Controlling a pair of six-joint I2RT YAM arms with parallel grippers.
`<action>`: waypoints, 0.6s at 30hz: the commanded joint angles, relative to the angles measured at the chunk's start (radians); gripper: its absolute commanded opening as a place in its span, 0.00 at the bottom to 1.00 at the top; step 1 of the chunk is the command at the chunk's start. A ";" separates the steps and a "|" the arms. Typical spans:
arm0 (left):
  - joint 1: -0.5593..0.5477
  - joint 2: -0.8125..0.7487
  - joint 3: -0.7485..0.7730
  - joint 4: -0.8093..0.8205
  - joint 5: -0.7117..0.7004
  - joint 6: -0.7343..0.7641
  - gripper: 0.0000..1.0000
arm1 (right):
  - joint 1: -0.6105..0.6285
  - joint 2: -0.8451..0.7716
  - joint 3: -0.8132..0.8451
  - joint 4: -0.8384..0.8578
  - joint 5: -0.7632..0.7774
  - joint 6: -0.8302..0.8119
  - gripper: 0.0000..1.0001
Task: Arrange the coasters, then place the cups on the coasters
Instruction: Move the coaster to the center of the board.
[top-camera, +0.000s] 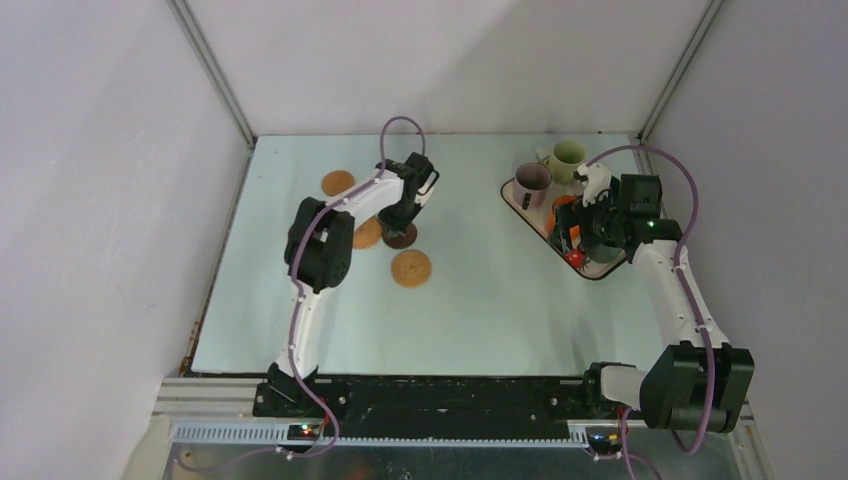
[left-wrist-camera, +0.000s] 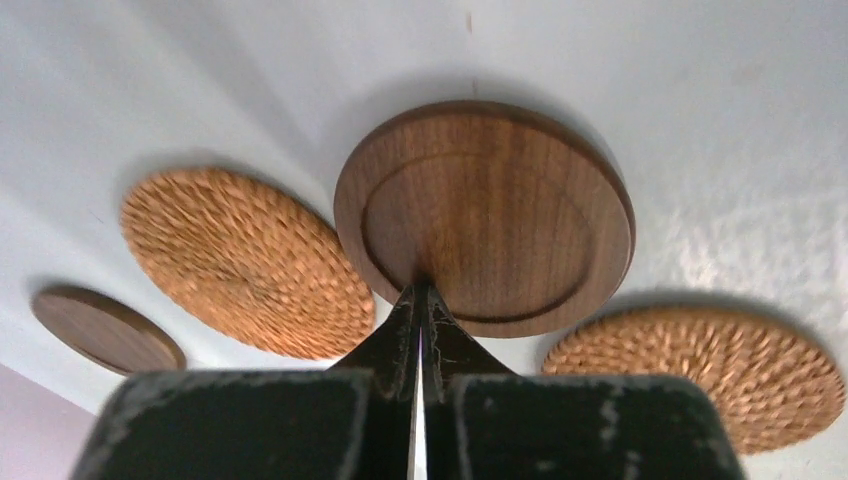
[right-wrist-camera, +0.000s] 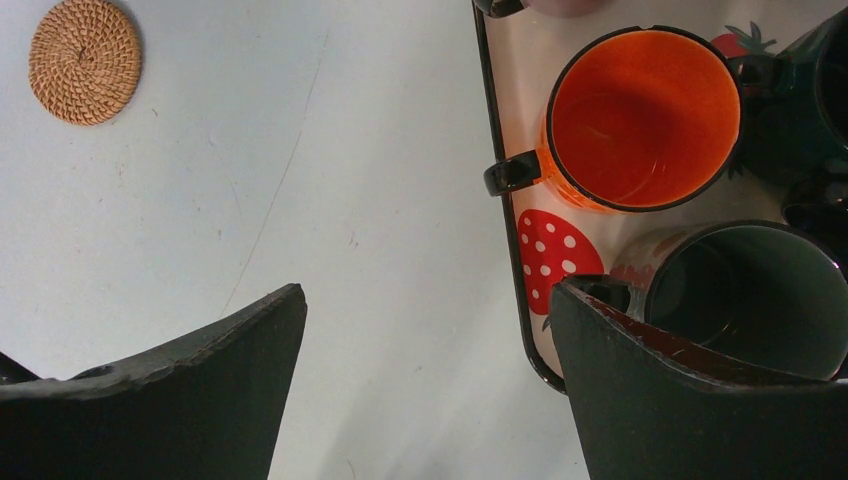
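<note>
My left gripper (left-wrist-camera: 420, 290) is shut, its tips pinching the near rim of a dark brown wooden coaster (left-wrist-camera: 484, 215), which sits at the table's middle left (top-camera: 400, 238). Woven tan coasters lie to either side of it (left-wrist-camera: 245, 262) (left-wrist-camera: 700, 370), and another dark coaster (left-wrist-camera: 105, 328) lies far left. Tan coasters also show from above (top-camera: 338, 183) (top-camera: 411, 268). My right gripper (right-wrist-camera: 428, 300) hangs open and empty over the tray's left edge. The orange cup (right-wrist-camera: 640, 115) and a dark green cup (right-wrist-camera: 750, 300) stand on the tray.
The white strawberry-print tray (top-camera: 512, 196) sits at the back right. It holds a mauve cup (top-camera: 533, 180), a pale green cup (top-camera: 568, 155) and the others, partly hidden by my right arm. White walls close in the table on three sides.
</note>
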 joint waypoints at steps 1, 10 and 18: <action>0.019 -0.132 -0.167 0.046 0.011 0.007 0.00 | -0.002 -0.024 -0.004 0.020 -0.012 -0.013 0.95; 0.139 -0.252 -0.355 0.085 0.010 0.007 0.00 | -0.006 -0.041 -0.004 0.018 -0.028 -0.008 0.95; 0.161 -0.415 -0.536 0.113 0.033 0.021 0.00 | -0.006 -0.058 -0.004 0.017 -0.041 -0.007 0.95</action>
